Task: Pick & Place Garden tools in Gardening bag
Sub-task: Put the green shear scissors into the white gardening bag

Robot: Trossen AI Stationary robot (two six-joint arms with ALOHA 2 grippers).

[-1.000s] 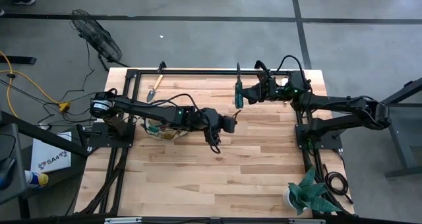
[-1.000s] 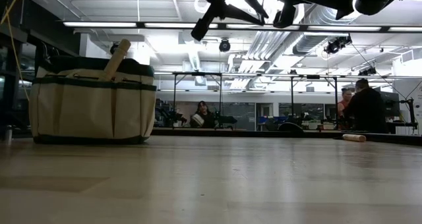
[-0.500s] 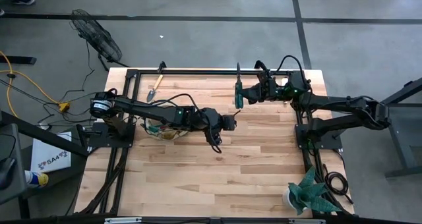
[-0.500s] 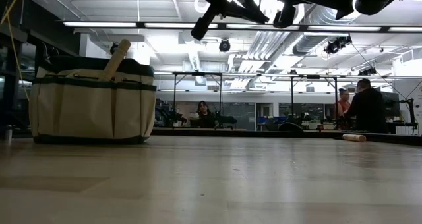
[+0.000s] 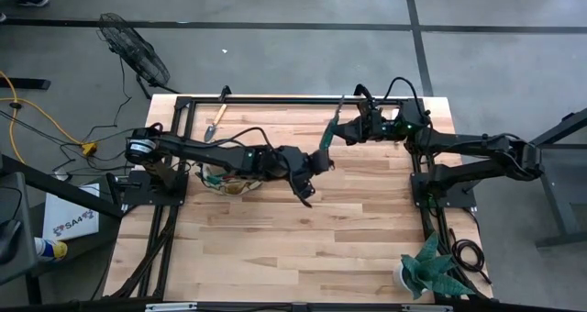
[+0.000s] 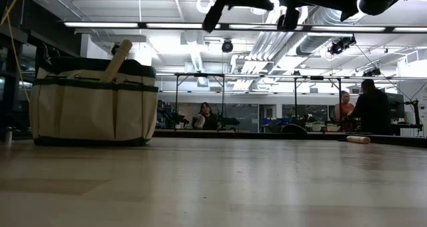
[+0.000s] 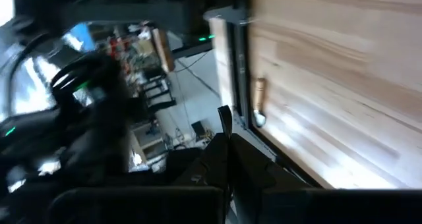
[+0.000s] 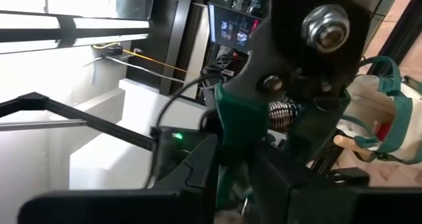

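right gripper [image 5: 341, 131] is up over the far-centre part of the table [image 5: 303, 239], fingers clamped on the green-handled pruning shears [image 5: 330, 131]; the right wrist view shows the green handle, spring and pivot bolt [image 8: 328, 26] pinched right in front of the camera. shears are held off the table, tilted, blade end toward the far edge and handle end toward the left arm. left gripper [image 5: 321, 161] sits mid-table, just beside the lower end of the shears; can't tell if its fingers are apart or together, and can't tell if it touches the shears. gardening bag [image 5: 223, 177] stands on the table's left side, mostly hidden under the left arm from above; in the low view it's upright on the table [image 6: 220, 187], beige with green trim [image 6: 93, 101], a wooden handle [image 6: 116, 60] sticking out of its top at a slant. bag also shows in the right wrist view [image 8: 379, 112] with a wooden handle inside. a wood-handled trowel [image 5: 213, 126] lies flat near the far-left corner of the table, well apart from the bag; the left wrist view shows it too [image 7: 258, 103] next to the frame rail. potted plant [image 5: 424, 271] at the near-right corner. people [image 6: 369, 110] in the room behind the table.
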